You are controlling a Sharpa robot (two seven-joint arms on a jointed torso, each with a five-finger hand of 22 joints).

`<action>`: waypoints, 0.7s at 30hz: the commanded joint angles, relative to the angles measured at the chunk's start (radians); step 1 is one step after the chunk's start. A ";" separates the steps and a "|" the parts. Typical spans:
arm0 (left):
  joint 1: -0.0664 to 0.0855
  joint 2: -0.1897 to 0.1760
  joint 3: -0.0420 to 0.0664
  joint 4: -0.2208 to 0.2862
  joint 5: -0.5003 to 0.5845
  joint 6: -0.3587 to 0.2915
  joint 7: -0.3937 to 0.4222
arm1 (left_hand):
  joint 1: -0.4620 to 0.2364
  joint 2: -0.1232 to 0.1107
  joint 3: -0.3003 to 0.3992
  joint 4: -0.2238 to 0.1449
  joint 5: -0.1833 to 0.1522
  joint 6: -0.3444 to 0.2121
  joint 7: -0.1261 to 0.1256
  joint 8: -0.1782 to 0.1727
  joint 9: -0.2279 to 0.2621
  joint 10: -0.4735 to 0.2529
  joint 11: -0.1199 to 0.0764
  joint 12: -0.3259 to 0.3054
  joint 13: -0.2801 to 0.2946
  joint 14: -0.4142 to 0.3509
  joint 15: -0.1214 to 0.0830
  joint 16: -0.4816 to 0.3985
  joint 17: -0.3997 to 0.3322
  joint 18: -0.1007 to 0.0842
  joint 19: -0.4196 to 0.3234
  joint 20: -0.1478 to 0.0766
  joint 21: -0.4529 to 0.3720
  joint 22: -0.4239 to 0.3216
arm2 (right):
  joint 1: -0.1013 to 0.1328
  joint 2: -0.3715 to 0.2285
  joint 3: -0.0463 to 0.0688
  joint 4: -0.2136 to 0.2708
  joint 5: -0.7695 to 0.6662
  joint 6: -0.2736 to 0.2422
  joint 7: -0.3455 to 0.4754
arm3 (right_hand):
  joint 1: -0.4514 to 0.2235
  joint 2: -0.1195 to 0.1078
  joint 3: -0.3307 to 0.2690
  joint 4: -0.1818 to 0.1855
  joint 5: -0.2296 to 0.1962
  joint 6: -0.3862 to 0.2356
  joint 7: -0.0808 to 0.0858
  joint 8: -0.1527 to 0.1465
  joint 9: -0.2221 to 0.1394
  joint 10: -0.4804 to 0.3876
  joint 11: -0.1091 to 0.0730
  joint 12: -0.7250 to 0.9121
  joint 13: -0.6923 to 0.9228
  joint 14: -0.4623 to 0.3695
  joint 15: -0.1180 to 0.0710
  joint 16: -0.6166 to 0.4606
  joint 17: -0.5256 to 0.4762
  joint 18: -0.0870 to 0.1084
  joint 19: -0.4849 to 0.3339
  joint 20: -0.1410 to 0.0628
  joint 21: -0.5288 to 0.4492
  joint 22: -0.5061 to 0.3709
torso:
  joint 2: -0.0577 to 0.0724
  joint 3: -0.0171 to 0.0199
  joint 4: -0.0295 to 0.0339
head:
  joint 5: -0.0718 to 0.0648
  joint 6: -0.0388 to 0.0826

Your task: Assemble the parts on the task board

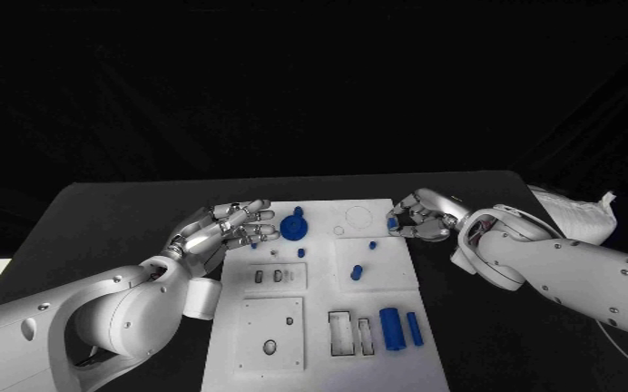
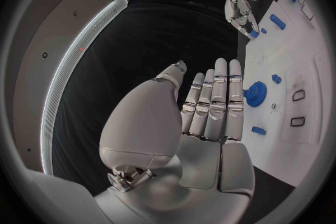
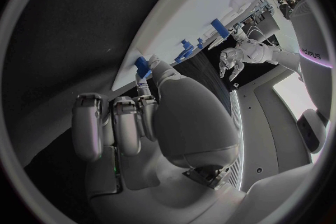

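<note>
From my seat I read this as the pick-and-carry step: my right hand (image 1: 421, 215) sits at the right edge of the task board (image 1: 393, 356), near its far end, with a small blue part (image 1: 393, 223) pinched at its fingertips, and the right wrist view shows that part (image 3: 143, 65) held just at the board's rim. My left hand (image 1: 225, 230) hovers at the board's left edge, fingers straight and apart, holding nothing, just beside the round blue gear (image 1: 295, 226) that sits on the board. Other blue pieces are spread down the board: a short peg (image 1: 356, 271) mid-board, and a thick cylinder (image 1: 391, 328) with a slimmer bar (image 1: 414, 328) next to it near the slots at the near end. I judge the next move calls for carrying the pinched part over its matching seat and lowering it straight; which seat that is I cannot tell.
</note>
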State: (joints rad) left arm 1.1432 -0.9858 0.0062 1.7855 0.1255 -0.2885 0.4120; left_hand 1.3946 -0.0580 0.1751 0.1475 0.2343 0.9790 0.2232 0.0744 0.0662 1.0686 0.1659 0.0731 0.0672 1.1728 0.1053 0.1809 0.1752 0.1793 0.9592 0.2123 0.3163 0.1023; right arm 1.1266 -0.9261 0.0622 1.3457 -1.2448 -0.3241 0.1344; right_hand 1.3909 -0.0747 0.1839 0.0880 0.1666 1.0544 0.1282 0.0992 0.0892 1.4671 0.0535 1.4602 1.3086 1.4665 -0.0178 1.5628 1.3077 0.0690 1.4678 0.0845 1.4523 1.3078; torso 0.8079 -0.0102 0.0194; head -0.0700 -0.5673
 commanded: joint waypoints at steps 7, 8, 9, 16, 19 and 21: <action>0.000 0.001 0.000 0.002 0.001 0.021 0.004 | 0.008 0.005 0.007 0.002 0.002 0.007 0.000 -0.003 0.000 0.000 -0.003 -0.005 0.000 -0.002 0.000 -0.005 0.002 0.004 -0.003 0.003 -0.006 -0.002 | -0.001 0.006 0.000 -0.006 -0.021 0.013 -0.006 | 0.009 0.032 0.023 -0.026 -0.043 0.051 -0.016 0.019 0.009 0.049 -0.024 0.009 0.189 0.104 -0.022 0.007 0.260 -0.019 0.014 -0.019 0.008 0.020 | 0.000 0.0005 0.0008 | 0.000 -0.002; 0.000 0.001 0.000 0.002 0.001 0.021 0.004 | 0.008 0.005 0.007 0.002 0.002 0.007 0.000 -0.003 0.000 0.000 -0.003 -0.005 0.000 -0.002 0.000 -0.005 0.002 0.004 -0.003 0.003 -0.006 -0.002 | -0.001 0.007 0.000 -0.007 -0.024 0.011 -0.008 | 0.010 0.034 0.026 -0.028 -0.045 0.053 -0.017 0.020 0.009 0.049 -0.025 0.010 0.190 0.104 -0.023 0.007 0.260 -0.019 0.015 -0.020 0.009 0.021 | 0.000 0.0007 0.0009 | 0.000 -0.003; 0.000 0.001 0.000 0.002 0.001 0.021 0.004 | 0.008 0.005 0.007 0.002 0.002 0.007 0.000 -0.003 0.000 0.000 -0.003 -0.005 0.000 -0.002 0.000 -0.005 0.002 0.004 -0.003 0.003 -0.006 -0.002 | -0.001 0.008 0.000 -0.007 -0.026 0.009 -0.009 | 0.013 0.037 0.030 -0.031 -0.048 0.057 -0.019 0.021 0.010 0.049 -0.027 0.010 0.190 0.104 -0.024 0.007 0.261 -0.019 0.015 -0.021 0.009 0.022 | 0.000 0.0007 0.0009 | 0.001 -0.003; 0.000 0.002 0.000 0.002 0.001 0.022 0.004 | 0.008 0.005 0.007 0.002 0.002 0.007 0.000 -0.003 0.000 0.000 -0.003 -0.005 0.000 -0.002 0.000 -0.005 0.002 0.004 -0.003 0.003 -0.006 -0.002 | -0.001 0.012 0.000 -0.002 -0.038 -0.024 -0.018 | 0.019 0.050 0.050 -0.047 -0.051 0.072 -0.025 0.025 0.013 0.052 -0.033 0.014 0.193 0.104 -0.030 0.008 0.263 -0.021 0.018 -0.028 0.012 0.029 | 0.000 0.0008 -0.0001 | 0.002 -0.005; 0.000 0.001 0.000 0.002 0.001 0.022 0.004 | 0.008 0.005 0.007 0.002 0.002 0.007 0.000 -0.003 0.000 0.000 -0.003 -0.005 0.000 -0.002 0.000 -0.005 0.002 0.004 -0.003 0.003 -0.006 -0.002 | -0.001 0.011 0.002 0.017 -0.040 -0.048 -0.024 | 0.017 0.051 0.052 -0.048 -0.047 0.073 -0.026 0.025 0.013 0.052 -0.033 0.014 0.193 0.104 -0.031 0.008 0.263 -0.021 0.019 -0.028 0.013 0.031 | -0.001 0.0009 -0.0005 | 0.005 -0.005; 0.000 0.001 0.000 0.001 0.001 0.022 0.004 | 0.008 0.005 0.009 0.002 0.002 0.007 0.000 -0.004 0.000 0.001 -0.003 -0.005 0.000 -0.002 0.000 -0.006 0.002 0.004 -0.003 0.003 -0.006 -0.002 | 0.000 0.009 0.004 0.037 -0.041 -0.061 -0.032 | 0.014 0.052 0.053 -0.047 -0.045 0.073 -0.026 0.025 0.013 0.053 -0.033 0.014 0.194 0.104 -0.031 0.008 0.263 -0.021 0.019 -0.029 0.013 0.031 | -0.002 0.0008 0.0003 | 0.006 -0.005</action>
State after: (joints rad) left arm 1.1430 -0.9860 0.0059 1.7856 0.1255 -0.2875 0.4110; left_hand 1.3946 -0.0580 0.1780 0.1504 0.2343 0.9790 0.2232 0.0744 0.0661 1.0686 0.1659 0.0731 0.0673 1.1728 0.1053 0.1809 0.1761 0.1792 0.9592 0.2123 0.3163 0.1018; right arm 1.1263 -0.9174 0.0651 1.3716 -1.2652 -0.3502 0.1205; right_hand 1.4054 -0.0337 0.2300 0.0392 0.1163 1.1175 0.1081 0.1202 0.0987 1.4687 0.0267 1.4706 1.3083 1.4682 -0.0416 1.5668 1.3075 0.0532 1.4662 0.0643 1.4601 1.3075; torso 0.8074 -0.0092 0.0193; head -0.0658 -0.5720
